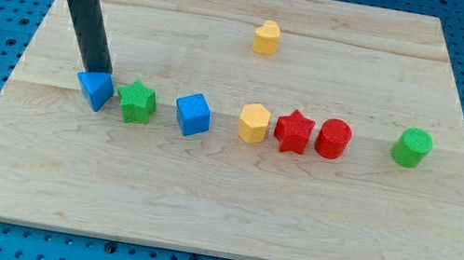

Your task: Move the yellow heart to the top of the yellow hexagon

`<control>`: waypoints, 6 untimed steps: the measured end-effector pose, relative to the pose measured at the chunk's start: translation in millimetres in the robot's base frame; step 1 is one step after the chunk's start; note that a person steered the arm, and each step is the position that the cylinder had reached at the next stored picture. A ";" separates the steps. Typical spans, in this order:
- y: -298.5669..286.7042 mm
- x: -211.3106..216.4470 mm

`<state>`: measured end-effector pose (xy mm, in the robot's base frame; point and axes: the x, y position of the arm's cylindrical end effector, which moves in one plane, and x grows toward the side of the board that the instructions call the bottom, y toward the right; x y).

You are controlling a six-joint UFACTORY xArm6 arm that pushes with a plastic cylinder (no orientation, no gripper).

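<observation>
The yellow heart [266, 38] sits near the view's top, a little right of centre. The yellow hexagon [254, 122] lies straight below it in the middle row, with a wide gap between them. My tip [100, 71] is at the view's left, touching or just behind the top of the blue triangle [95, 89], far left of both yellow blocks.
The middle row runs left to right: the blue triangle, green star [136, 102], blue cube [193, 114], yellow hexagon, red star [293, 132], red cylinder [333, 139], and a green cylinder [412, 147] apart at the right. All sit on a wooden board [229, 205].
</observation>
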<state>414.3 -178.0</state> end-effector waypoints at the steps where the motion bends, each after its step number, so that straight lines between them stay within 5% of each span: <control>1: 12.5 1.4; 3: 19.7 -10.3; 4: 73.7 -33.7; 5: 190.8 -33.9; 6: 278.3 -80.6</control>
<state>333.7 100.3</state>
